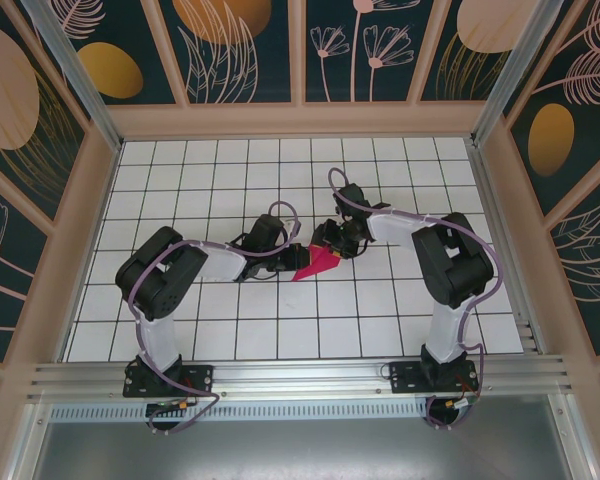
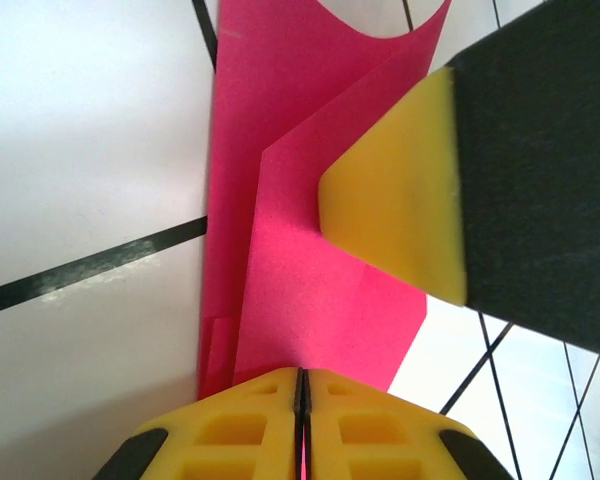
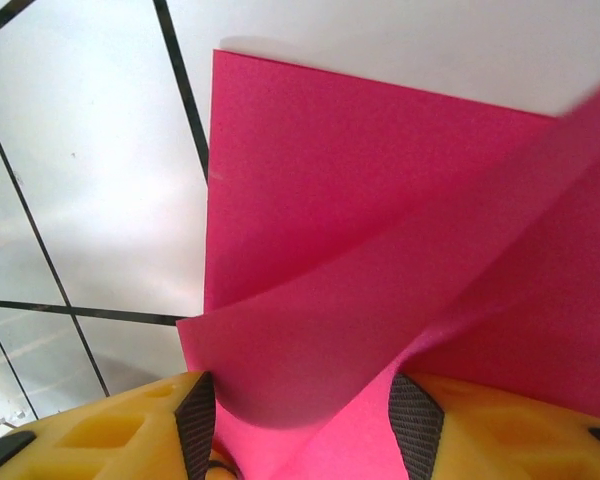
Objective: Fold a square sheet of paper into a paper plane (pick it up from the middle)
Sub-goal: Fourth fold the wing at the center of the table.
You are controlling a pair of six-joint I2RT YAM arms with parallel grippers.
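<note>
The square sheet of paper (image 1: 317,263) is magenta-pink, folded into a creased pointed shape lying mid-table. My left gripper (image 1: 293,252) meets it from the left. In the left wrist view the left gripper (image 2: 302,378) is shut on the near edge of the paper (image 2: 310,290), and a yellow pad (image 2: 400,190) of the right gripper rests on the paper's top layer. My right gripper (image 1: 330,240) comes in from the right. In the right wrist view its jaws (image 3: 305,430) stand apart, with a curled flap of the paper (image 3: 360,330) lying loosely between them.
The floor is white tiles with black grid lines (image 1: 230,330). Peach-framed walls (image 1: 300,120) with dark floral panels close in the back and both sides. An aluminium rail (image 1: 300,375) runs along the near edge by the arm bases.
</note>
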